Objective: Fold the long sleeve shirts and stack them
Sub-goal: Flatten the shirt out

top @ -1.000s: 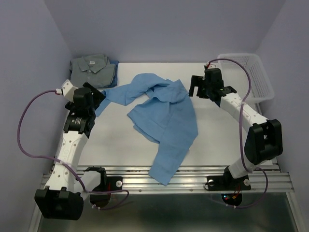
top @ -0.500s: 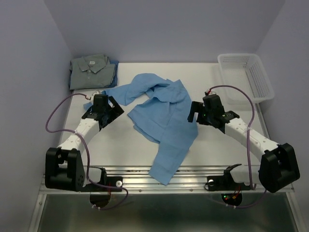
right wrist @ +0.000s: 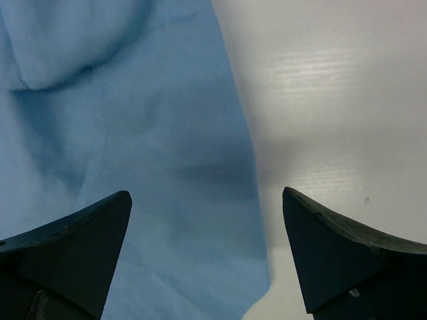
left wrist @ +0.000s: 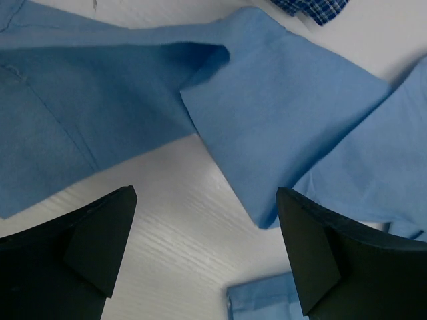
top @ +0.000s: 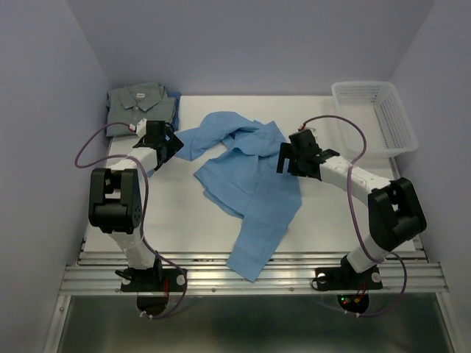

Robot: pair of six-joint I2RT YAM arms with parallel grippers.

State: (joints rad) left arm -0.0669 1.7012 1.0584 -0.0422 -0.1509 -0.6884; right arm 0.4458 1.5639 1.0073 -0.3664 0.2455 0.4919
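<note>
The light blue long sleeve shirt [top: 254, 176] lies crumpled and spread over the middle of the white table, one part trailing over the near edge. The grey-green long sleeve shirt [top: 140, 105] lies folded at the back left corner. My left gripper [top: 169, 143] hangs open over the blue shirt's left sleeve; in the left wrist view [left wrist: 205, 193] the sleeve end [left wrist: 280, 127] lies just ahead of the fingers. My right gripper [top: 285, 158] stands open over the blue shirt's right edge [right wrist: 220, 153], with cloth under one finger and bare table under the other.
A white mesh basket [top: 383, 110] stands at the back right. A blue checked cloth [left wrist: 310, 8] peeks out beside the grey-green shirt [top: 175, 110]. Purple walls close in the back and both sides. A metal rail [top: 250, 273] runs along the near edge.
Both arms have swung about. The left gripper has ended lower over the blue sleeve. The right gripper has come from the back right to the shirt's right edge. Both stayed open.
</note>
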